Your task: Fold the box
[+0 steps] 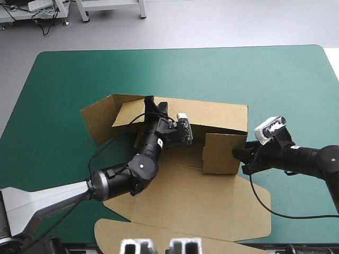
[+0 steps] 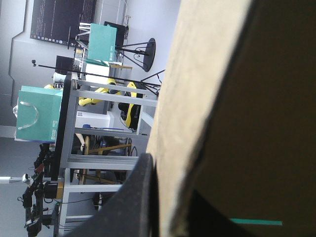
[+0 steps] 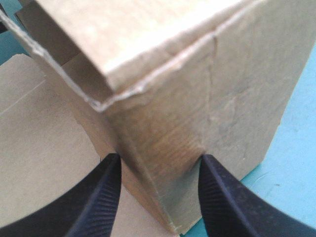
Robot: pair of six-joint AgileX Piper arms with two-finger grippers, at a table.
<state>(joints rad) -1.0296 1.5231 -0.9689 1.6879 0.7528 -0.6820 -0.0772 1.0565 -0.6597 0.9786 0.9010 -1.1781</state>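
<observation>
The counter (image 1: 63,74) carries a teal-green cover, bare along its far edge and both far corners. Pale grey floor (image 1: 212,21) lies beyond the far edge. The box (image 1: 180,198), a cut sheet of brown board, occupies the middle of the counter and extends to the near edge. Its far wall and right side wall stand upright. A left flap leans outward toward the counter's left edge. The lid panel lies flat on the cover, and its rounded flap reaches the near edge. The left gripper (image 1: 150,103) sits at the top edge of the far wall, toward that wall's left end. In the left wrist view, the left gripper (image 2: 160,163) has one black jaw pressed against the board of the box (image 2: 197,98), and the jaws are clamped on that wall. The right gripper (image 1: 237,154) meets the right side wall from the counter's right side. In the right wrist view, the right gripper (image 3: 158,165) has its jaws spread apart, one on each side of an upright corner of the box (image 3: 237,98), without clamping it. Teal-green cover of the counter (image 3: 296,173) shows beside that corner, and flat board lies on the other side.
</observation>
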